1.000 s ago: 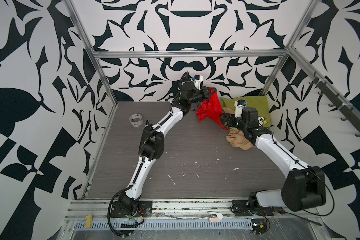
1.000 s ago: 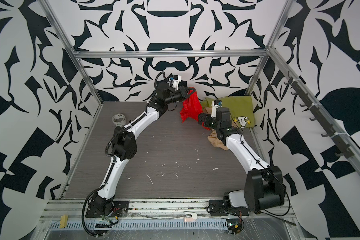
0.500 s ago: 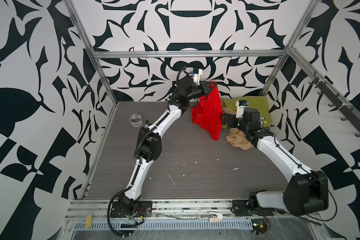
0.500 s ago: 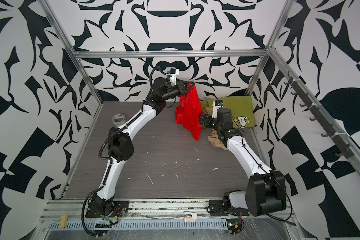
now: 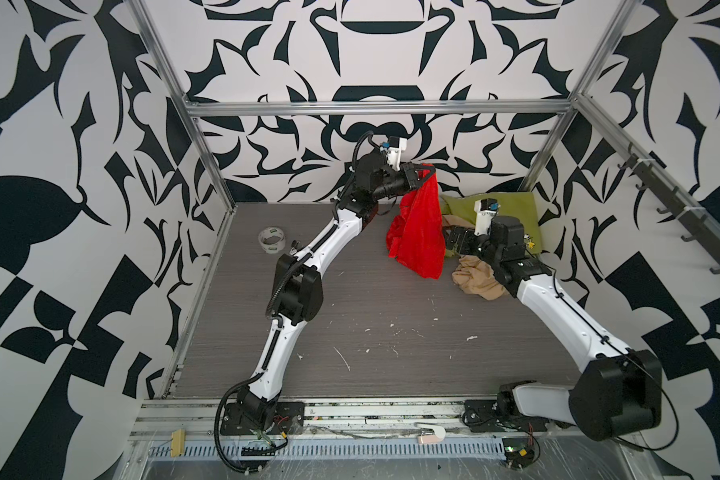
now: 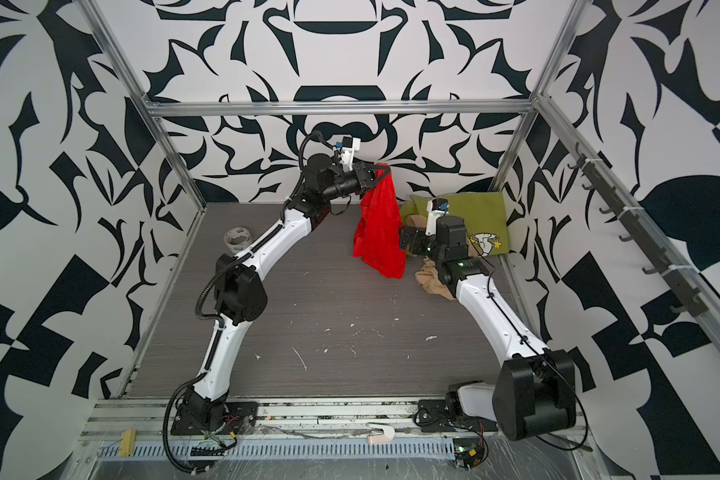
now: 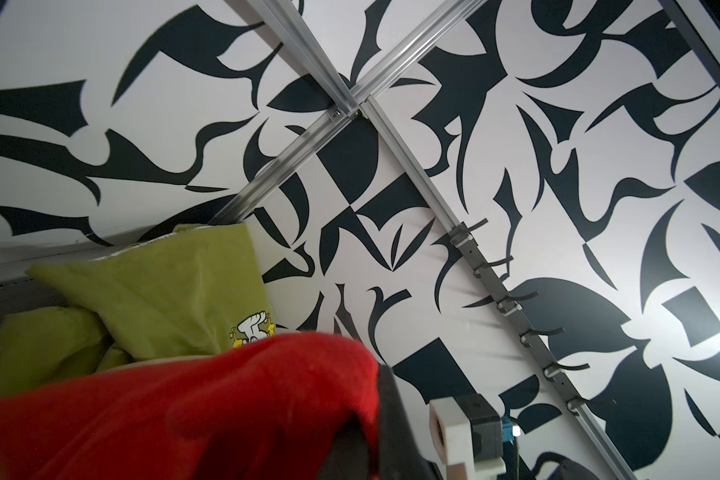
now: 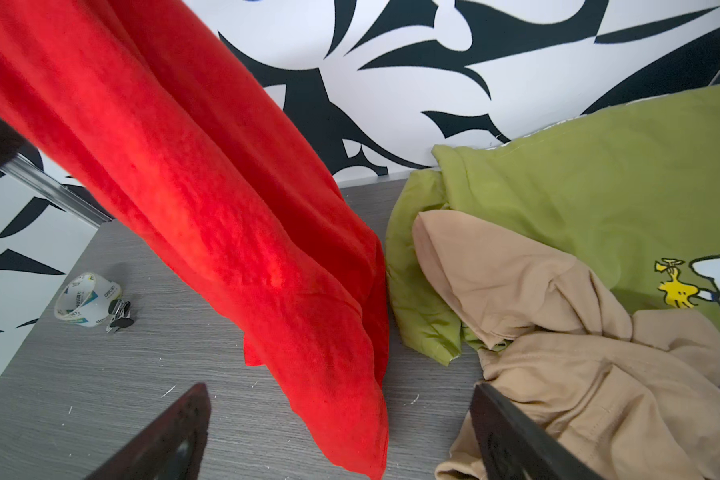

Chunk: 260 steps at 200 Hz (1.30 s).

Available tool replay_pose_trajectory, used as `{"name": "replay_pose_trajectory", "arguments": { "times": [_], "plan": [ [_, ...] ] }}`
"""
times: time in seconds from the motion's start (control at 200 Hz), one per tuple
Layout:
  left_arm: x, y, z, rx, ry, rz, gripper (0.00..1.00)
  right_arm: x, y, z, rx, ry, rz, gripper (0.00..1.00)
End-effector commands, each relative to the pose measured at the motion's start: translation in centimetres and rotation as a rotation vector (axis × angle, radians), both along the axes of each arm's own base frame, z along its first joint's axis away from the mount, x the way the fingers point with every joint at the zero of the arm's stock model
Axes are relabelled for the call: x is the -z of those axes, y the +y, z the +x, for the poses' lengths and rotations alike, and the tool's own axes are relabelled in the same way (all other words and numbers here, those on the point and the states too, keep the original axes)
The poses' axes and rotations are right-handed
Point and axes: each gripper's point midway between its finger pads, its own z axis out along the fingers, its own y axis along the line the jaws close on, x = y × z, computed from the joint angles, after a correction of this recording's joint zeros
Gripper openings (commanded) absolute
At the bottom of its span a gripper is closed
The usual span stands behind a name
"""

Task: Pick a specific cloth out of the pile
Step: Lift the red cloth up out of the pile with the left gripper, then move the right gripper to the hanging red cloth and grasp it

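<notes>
Right wrist view shows the red cloth [image 8: 225,208] hanging as one long fold straight ahead of the right jaws. Their two dark tips stand spread wide, gripping nothing, and the cloth's lower end dangles just beyond them. What has changed over the last second is height. The left jaws, pressed together on the cloth's top edge, were already well above the pile [image 6: 483,208] and have climbed a little higher. In both top views the red cloth [image 5: 418,232], which was a bunched wad under them, now drapes full length below them. It has also come free of the rest. The olive-green cloth [image 8: 599,187] with its cartoon print lies on the counter [image 5: 391,332] beyond the right jaws, on the side away from the red cloth. The tan cloth [image 8: 558,353] sits beneath and beside one of their tips, and no red fabric trails back onto either. Left wrist view agrees: the red cloth [image 7: 184,415] is gathered right at the left jaws, with the green one well beyond. Whether the lowest tip has cleared the counter I cannot tell; it looks close to it. For the task, I judge the pick essentially made: the wanted piece is singled out and carried by one arm alone. What seems left is to move it away from the pile and set it down on bare counter. The risk to watch is the hanging end brushing the right jaws or catching the tan cloth as it swings.
</notes>
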Motion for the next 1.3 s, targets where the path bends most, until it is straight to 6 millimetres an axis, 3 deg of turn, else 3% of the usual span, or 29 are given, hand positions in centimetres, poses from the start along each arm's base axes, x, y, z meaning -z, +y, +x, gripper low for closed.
{"name": "replay_pose_trajectory", "arguments": {
  "times": [0.0,0.345,0.535,0.77,1.295],
  "plan": [
    [-5.9,1.1,-3.1,0.071,-0.125,-0.051,0.02,-3.1,0.0,-0.4,-0.007,-0.09,-0.014,0.99],
    [-8.5,3.4,-5.7,0.182,-0.177,-0.042,0.02,-6.1,1.4,-2.9,-0.181,-0.304,-0.165,0.98],
    [-9.9,4.0,-8.3,0.27,-0.232,-0.028,0.02,-7.7,4.1,-5.8,-0.399,-0.502,-0.268,0.96],
    [-10.5,4.9,-12.3,0.436,-0.319,-0.003,0.02,-8.8,6.7,-9.1,-0.613,-0.595,-0.265,0.99],
    [-11.1,6.9,-17.9,0.627,-0.401,0.029,0.02,-11.6,8.2,-8.9,-0.691,-0.673,-0.204,0.99]
  ]
}}
